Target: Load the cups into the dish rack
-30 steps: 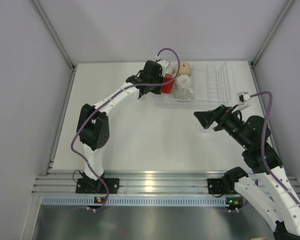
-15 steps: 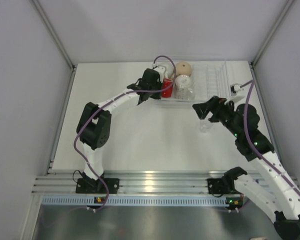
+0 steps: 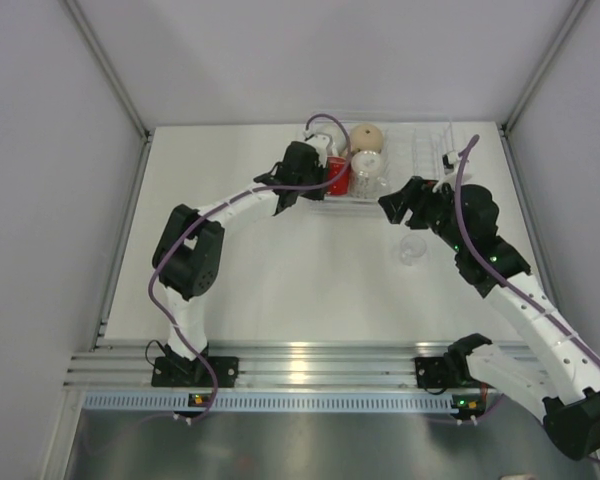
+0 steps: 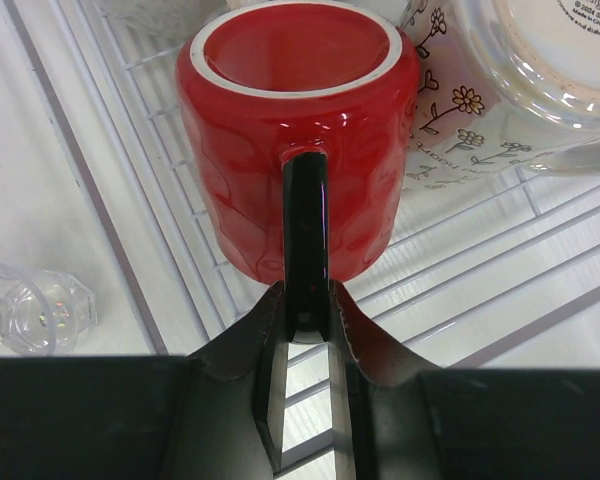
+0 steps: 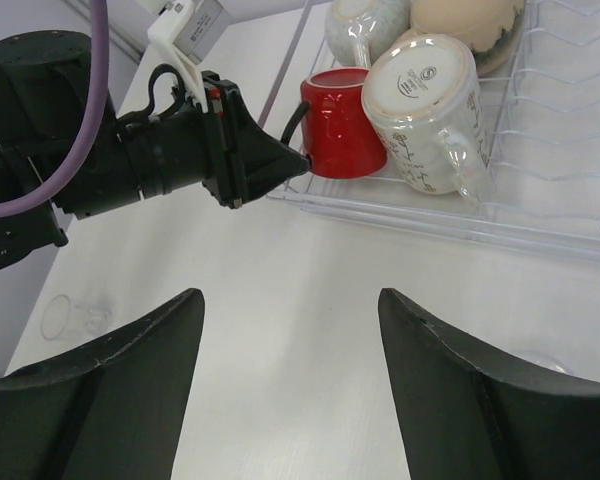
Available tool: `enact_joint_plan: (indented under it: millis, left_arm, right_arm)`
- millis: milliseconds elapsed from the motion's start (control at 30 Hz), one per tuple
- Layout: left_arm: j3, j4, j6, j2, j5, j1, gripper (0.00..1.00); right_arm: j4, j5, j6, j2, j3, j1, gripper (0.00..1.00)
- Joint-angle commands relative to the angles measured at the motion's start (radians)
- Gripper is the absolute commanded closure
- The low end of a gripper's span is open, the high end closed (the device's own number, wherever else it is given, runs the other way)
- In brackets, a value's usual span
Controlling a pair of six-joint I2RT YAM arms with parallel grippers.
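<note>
Clenched, the left end effector (image 3: 318, 178) sits at the dish rack's (image 3: 430, 140) left end against the red mug (image 3: 337, 176) in the overhead view, while the right end effector (image 3: 388, 205) hovers spread and empty near a clear glass (image 3: 411, 249) on the table (image 3: 280, 270), likely fragile. Left wrist view: fingers (image 4: 262, 338) pinch the mug's black handle (image 4: 305, 220), a stiff hold on likely slippery glaze. Right wrist view: the mug lies tipped in the rack beside the white mug (image 5: 420, 100)
</note>
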Motion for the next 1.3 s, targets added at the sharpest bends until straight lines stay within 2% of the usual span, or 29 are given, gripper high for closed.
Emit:
enact_joint_plan:
  millis: [0, 267, 467, 767, 1033, 1267]
  left_arm:
    - [-0.023, 0.073, -0.001, -0.065, 0.039, 0.002, 0.94]
    - [-0.024, 0.009, 0.023, -0.086, 0.025, 0.002, 0.73]
    - [0.016, -0.046, 0.04, -0.085, 0.034, 0.003, 0.65]
    - [0.036, -0.063, 0.036, -0.099, 0.048, 0.003, 0.64]
    - [0.064, -0.062, -0.009, -0.183, 0.118, 0.003, 0.63]
    - [0.128, -0.06, -0.02, -0.133, 0.063, 0.003, 0.66]
  right_arm:
    - [0.062, 0.0, -0.024, 0.013, 0.042, -0.011, 0.29]
    - [0.059, -0.002, -0.023, 0.014, 0.05, -0.011, 0.27]
    - [0.059, -0.002, -0.019, 0.008, 0.045, -0.011, 0.25]
    - [0.037, 0.003, -0.03, -0.013, 0.053, -0.011, 0.24]
    - [0.006, 0.0, -0.043, -0.026, 0.039, -0.011, 0.25]
    - [0.022, -0.019, -0.035, -0.024, 0.019, -0.011, 0.27]
